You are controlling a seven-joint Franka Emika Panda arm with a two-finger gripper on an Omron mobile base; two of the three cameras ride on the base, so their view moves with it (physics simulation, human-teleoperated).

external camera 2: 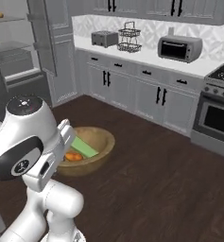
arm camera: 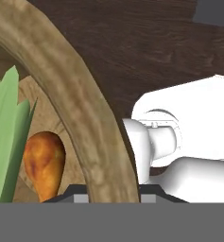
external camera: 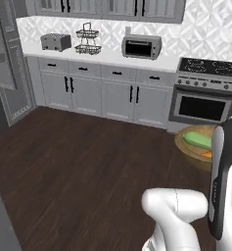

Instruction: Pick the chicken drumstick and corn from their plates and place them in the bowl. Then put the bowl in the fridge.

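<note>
My gripper (arm camera: 114, 197) is shut on the rim of the tan wooden bowl (arm camera: 85, 123), and the rim passes between the fingertips. In the bowl lie the green-husked corn (arm camera: 4, 137) and the golden-brown chicken drumstick (arm camera: 45, 163). The base views show the bowl (external camera 2: 97, 142) held above the dark floor beside my arm, with the corn (external camera 2: 83, 147) and drumstick (external camera 2: 73, 156) inside. From the left it is the bowl (external camera: 188, 147) with the corn (external camera: 197, 140), partly behind my forearm. The fridge (external camera 2: 14, 56) stands open at the left, its grey shelves showing. The plates are out of view.
The open fridge door (external camera: 7, 63) juts out at the left. Grey cabinets (external camera: 103, 95) line the back wall under a counter with a toaster (external camera: 55, 42), a wire basket (external camera: 87, 40) and a toaster oven (external camera: 141, 47). A stove (external camera: 205, 93) stands to the right. Dark wood floor (external camera: 78, 157) lies between.
</note>
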